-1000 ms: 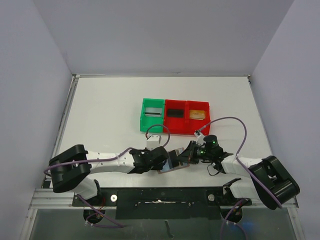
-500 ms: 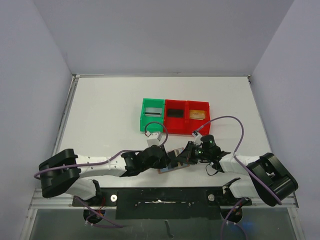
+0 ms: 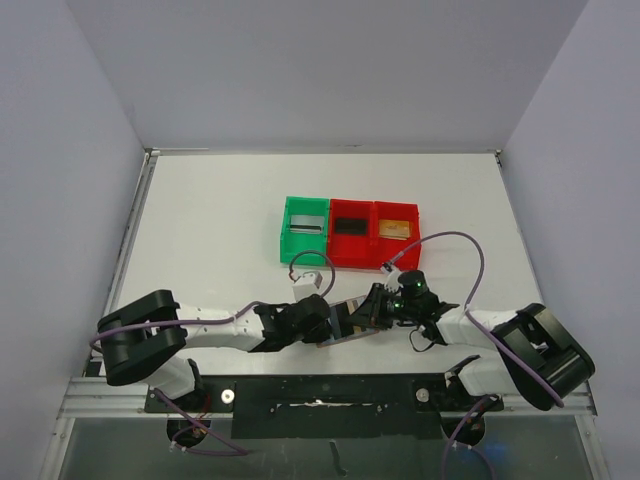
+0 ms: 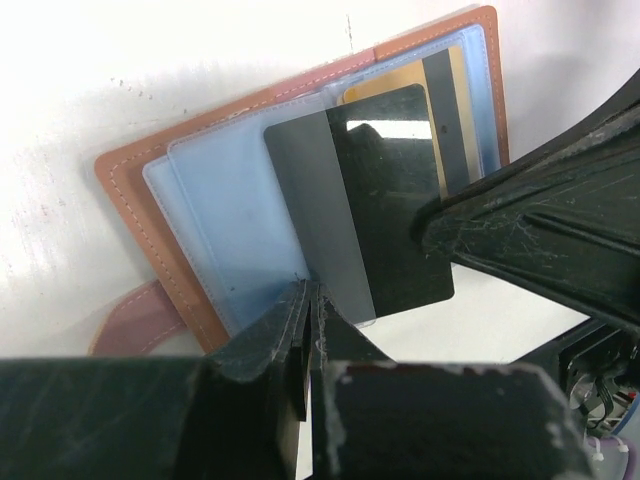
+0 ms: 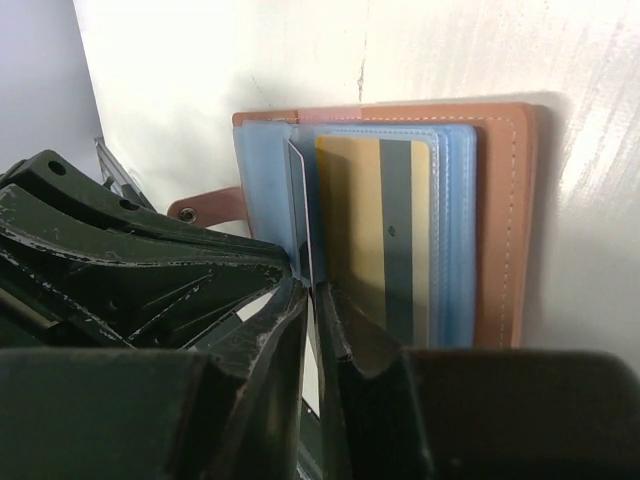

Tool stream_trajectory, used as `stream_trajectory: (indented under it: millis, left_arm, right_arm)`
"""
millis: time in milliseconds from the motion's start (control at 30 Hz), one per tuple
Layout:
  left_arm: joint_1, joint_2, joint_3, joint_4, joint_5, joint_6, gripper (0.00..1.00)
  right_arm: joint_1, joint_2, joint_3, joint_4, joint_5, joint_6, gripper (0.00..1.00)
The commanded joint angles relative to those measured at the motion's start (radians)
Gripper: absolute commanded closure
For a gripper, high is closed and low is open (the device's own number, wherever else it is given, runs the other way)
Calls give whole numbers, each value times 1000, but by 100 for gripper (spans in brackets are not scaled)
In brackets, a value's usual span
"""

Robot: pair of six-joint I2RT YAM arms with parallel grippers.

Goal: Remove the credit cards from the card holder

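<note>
My fingers are black. The holder is tan-brown with pale stitching, its sleeves light blue, its tab pinkish. On it lies a black card; under that, a gold card with a dark stripe. Beyond the holder stand a green bin and red bins.

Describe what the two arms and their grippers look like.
Both arms have white tube-like links with bulky black joints: the left arm and the right arm. A purple cable loops to each wrist. The left gripper and right gripper are black, and their fingers look scuffed and scratched up close.
</note>
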Motion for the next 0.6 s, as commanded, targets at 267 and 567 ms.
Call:
stream_trajectory:
  millis: [267,567]
  left_arm:
    - [-3,22,14,-134,-64,0,100]
    - [-5,14,9,-133,-62,-2,100]
  right_arm:
    - [10,73,83,59,-24,-30,78]
    - [11,116,127,24,-49,-75,94]
